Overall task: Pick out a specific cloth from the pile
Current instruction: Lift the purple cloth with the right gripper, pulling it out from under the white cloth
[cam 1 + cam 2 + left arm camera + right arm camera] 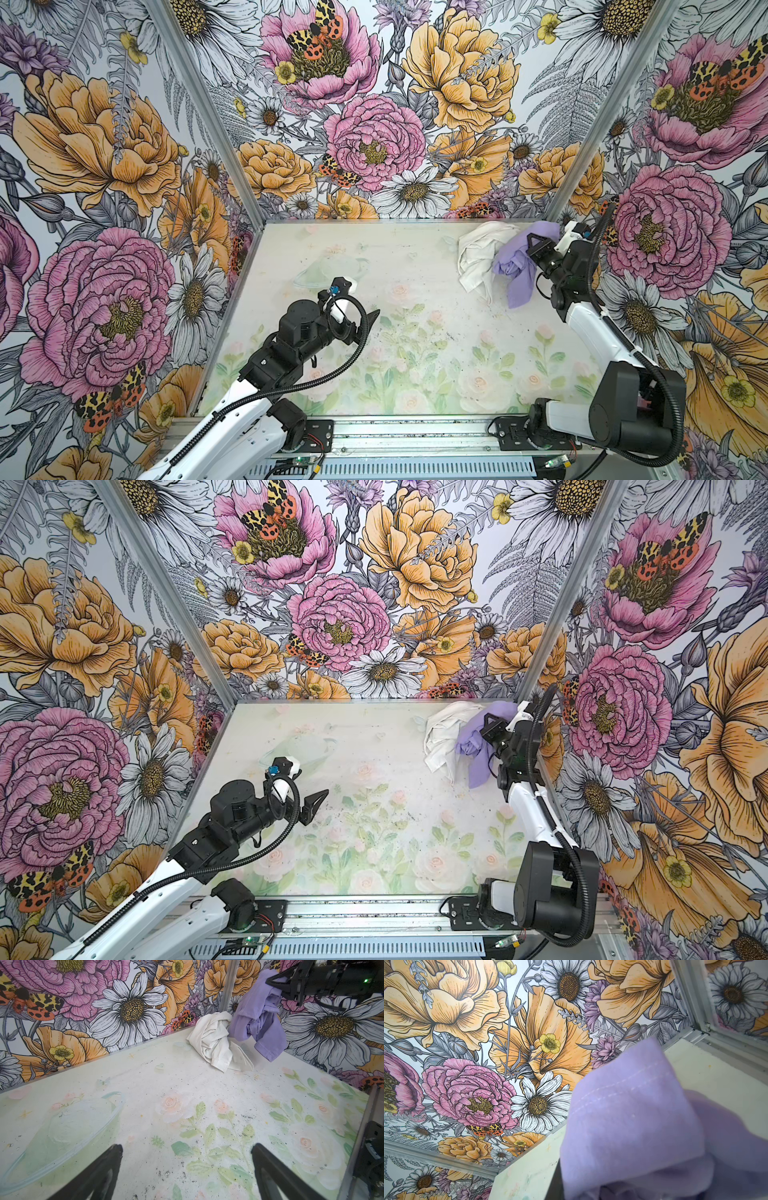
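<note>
The cloth (514, 266) is at the far right corner of the surface (395, 266), up against the pile (473, 253). The right arm (582, 320) has its jaws closed tight on a bunched upper fold of it. From the left wrist the cloth (257, 1020) hangs from that pinch in loose drapes, with its long tail reaching down toward the surface. I cannot tell whether the tail touches. Its near edge lies against or just beside the white fabric (212, 1049), which sits crumpled on the surface.

The left arm (307, 332) hovers over the middle-left of the surface, well apart from the pile. Its jaws are spread wide with nothing between them.

The cloth looks very light and completely limp. It has no stiffness, so it will sag, swing and trail below wherever it is held. It seems matte and not slippery, and nothing about it is fragile.

A gathered bunch of several layers, like the present hold, probably gives the surest grip, since 1 thin layer could slide out. The right wrist view shows a hem (618, 1086) with 2 lines of stitching close to the jaws. That thicker edge should also hold well.

The likely trouble is the tail snagging the white fabric and dragging it along, so I would lift high before carrying it sideways.
</note>
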Controlling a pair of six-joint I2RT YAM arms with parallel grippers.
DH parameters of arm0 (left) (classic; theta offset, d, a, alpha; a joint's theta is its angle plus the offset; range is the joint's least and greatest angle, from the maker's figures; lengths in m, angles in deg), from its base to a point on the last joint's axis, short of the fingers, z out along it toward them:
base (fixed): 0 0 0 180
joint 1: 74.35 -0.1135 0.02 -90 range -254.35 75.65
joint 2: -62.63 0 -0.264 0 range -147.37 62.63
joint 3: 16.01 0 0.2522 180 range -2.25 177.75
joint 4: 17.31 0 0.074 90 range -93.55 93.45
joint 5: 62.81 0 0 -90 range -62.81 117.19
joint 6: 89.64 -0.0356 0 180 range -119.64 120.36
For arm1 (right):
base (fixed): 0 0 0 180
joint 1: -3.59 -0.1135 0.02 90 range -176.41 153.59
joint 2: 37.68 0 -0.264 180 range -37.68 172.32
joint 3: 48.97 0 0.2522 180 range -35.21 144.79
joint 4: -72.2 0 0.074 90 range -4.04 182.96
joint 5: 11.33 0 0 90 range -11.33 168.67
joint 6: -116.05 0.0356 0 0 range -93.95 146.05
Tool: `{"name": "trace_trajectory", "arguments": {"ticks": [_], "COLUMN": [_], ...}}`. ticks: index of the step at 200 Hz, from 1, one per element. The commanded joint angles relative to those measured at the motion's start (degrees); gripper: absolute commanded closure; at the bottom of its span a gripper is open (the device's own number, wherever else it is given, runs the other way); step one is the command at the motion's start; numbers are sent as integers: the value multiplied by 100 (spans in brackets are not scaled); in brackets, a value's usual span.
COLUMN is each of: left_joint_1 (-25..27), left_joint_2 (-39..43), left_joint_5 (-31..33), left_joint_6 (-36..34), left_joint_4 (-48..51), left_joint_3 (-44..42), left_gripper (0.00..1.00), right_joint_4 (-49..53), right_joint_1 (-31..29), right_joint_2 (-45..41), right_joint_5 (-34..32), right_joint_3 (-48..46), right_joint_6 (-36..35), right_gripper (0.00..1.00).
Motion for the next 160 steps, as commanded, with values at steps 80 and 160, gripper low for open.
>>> {"name": "trace_trajectory", "arguments": {"ticks": [80,160], "left_joint_1": [70,68], "left_joint_2": [57,75], "left_joint_5": [134,144], "left_joint_6": [-123,-125], "left_joint_4": [36,33], "left_joint_3": [-26,-26], "left_gripper": [1,1], "right_joint_4": [408,939], "right_joint_1": [-381,-980], "right_joint_2": [-474,-352], "right_joint_5": [-210,-253], "right_joint_3": [883,1584], "right_joint_6": [-673,-1350], "right_gripper": [100,100]}}
